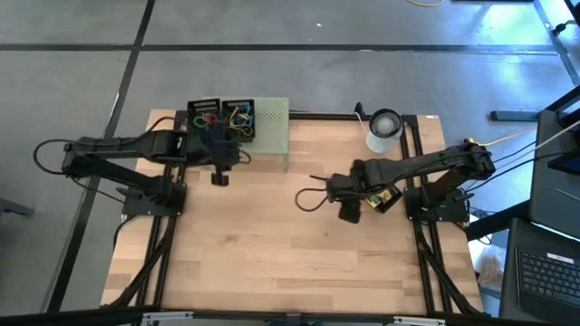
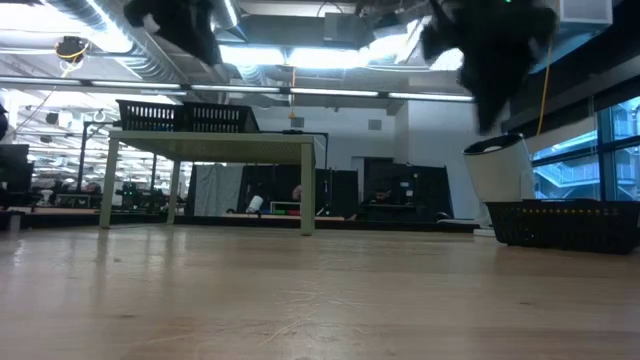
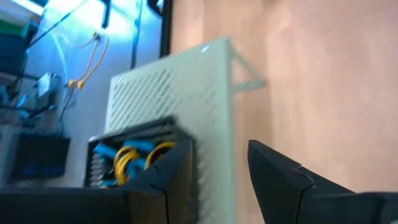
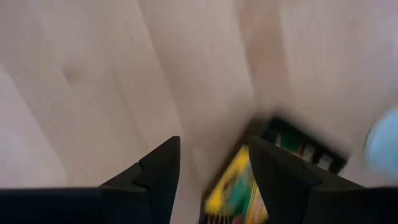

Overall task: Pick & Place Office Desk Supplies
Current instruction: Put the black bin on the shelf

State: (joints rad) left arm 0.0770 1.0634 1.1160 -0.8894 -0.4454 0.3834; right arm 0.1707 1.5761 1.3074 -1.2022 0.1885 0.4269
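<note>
1. We see the left end effector [image 1: 220, 177] hanging above the far left part of the table [image 1: 272, 244], just on the near side of two black mesh baskets [image 1: 222, 116] that sit on a pale-green mesh stand [image 1: 271, 127].
2. In the left wrist view its two dark fingers [image 3: 280, 180] stand apart with mostly the pale-green mesh stand between them, so we read it as released and carrying nothing.
3. The baskets hold some of the desk supplies: blue and yellow loop clips [image 3: 134, 155] lie in the one nearest the left fingers, and red and green bits show in the other basket in the high view.
4. The right end effector [image 1: 350, 210] hovers over the right middle of the table, with its fingers [image 4: 280, 180] spread and, as far as we can tell, nothing between them.
5. Just beside it, toward the right edge, lies a black tray with a yellow-green crayon box [image 4: 239, 190] in it; this part of the wrist view is smeared, so we cannot say whether the box lies flat or tilted.
6. A white cylindrical object [image 1: 384, 129] stands at the far right of the table, well apart from both arms.
7. In the low view both arms hang dark at the top, clear of the wood.
</note>
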